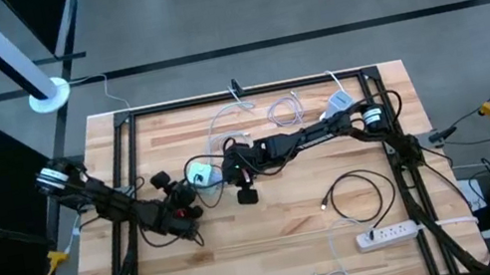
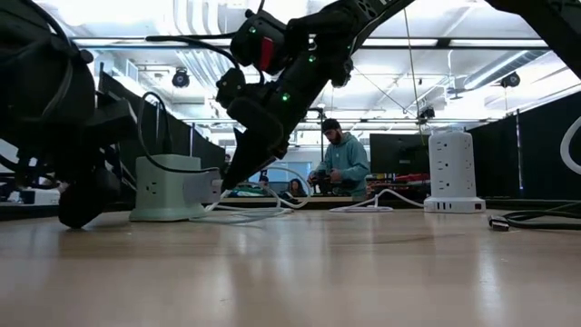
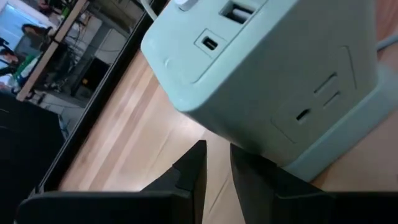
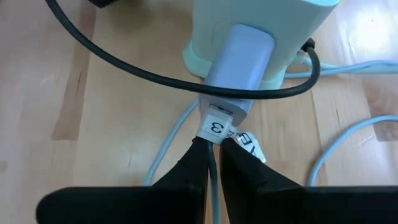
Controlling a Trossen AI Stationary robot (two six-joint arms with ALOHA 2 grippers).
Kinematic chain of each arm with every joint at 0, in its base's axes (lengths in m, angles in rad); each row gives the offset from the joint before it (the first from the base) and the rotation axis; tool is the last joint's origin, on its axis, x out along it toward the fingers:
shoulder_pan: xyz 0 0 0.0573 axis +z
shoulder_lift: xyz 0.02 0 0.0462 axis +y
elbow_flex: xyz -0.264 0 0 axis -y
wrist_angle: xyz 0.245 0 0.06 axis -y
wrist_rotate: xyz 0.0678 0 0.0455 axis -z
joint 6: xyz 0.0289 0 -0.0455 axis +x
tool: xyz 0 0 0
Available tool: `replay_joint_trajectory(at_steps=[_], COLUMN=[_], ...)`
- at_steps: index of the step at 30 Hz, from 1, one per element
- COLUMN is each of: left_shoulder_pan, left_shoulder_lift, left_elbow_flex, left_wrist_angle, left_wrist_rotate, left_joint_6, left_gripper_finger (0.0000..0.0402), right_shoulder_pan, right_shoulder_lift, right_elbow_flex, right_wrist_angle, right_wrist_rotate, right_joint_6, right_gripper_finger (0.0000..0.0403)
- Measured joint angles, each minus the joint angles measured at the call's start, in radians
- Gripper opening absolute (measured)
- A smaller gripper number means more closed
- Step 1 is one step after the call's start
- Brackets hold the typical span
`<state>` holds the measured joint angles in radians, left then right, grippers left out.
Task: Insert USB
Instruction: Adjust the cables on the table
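Note:
A pale green power cube (image 1: pixel 199 174) stands on the wooden table near its middle. A lavender adapter (image 4: pixel 239 53) is plugged into the cube's side (image 4: pixel 261 25). The USB connector (image 4: pixel 225 107) sits at the adapter's end, with a pale blue cable and a white tag marked 3 (image 4: pixel 216 127) behind it. My right gripper (image 4: pixel 213 155) reaches in from the table's right and is shut on that cable. My left gripper (image 3: pixel 217 168) sits low beside the cube's base (image 3: pixel 323 155), on the cube's near-left side. A narrow gap with nothing in it shows between its fingers. My right gripper pinches the pale blue USB cable (image 4: pixel 213 167) between its two fingers, just behind the white tag. The fingers slant down from the table's right and point along the cable toward the adapter. The connector end stays at the adapter. I cannot tell whether my left gripper's finger (image 3: pixel 261 183) touches the cube's base.
A black cable (image 4: pixel 155 74) crosses above the adapter. A black cable coil (image 1: pixel 356 194) and a white power strip (image 1: pixel 388 232) lie at the near right. Loose white cables (image 1: pixel 266 113) lie at the far side. On the far part of the table stands a white tower strip (image 2: pixel 451 173), with a person (image 2: pixel 340 163) beyond the table.

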<state>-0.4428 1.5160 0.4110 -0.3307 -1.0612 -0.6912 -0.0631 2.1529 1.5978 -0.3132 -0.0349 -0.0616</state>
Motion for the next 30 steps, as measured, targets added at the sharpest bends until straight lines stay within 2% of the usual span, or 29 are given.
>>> replay_joint_trajectory(at_steps=[15,20,26,30], left_shoulder_pan=[0.012,0.011,0.005,-0.007], left_shoulder_lift=[0.000,0.000,0.000,0.000], left_elbow_flex=[0.006,0.001,0.019,0.060], left_wrist_angle=[0.003,-0.021,0.008,0.020], left_wrist_rotate=[0.032,0.064,0.182,0.256], left_joint_6=[-0.001,-0.125,-0.195,-0.189], left_gripper_finger=[0.0063,0.0063,0.0058,0.0041], right_shoulder_pan=[0.000,-0.001,-0.009,-0.012], right_shoulder_lift=[0.000,0.000,-0.032,-0.054], right_elbow_flex=[0.000,0.002,0.006,0.007], right_wrist_angle=[0.003,-0.003,-0.059,-0.063], right_wrist_rotate=[0.016,0.027,0.044,0.006], right_joint_6=[-0.008,-0.041,-0.097,-0.114], right_gripper_finger=[0.0031,0.0039,0.0100,0.0148])
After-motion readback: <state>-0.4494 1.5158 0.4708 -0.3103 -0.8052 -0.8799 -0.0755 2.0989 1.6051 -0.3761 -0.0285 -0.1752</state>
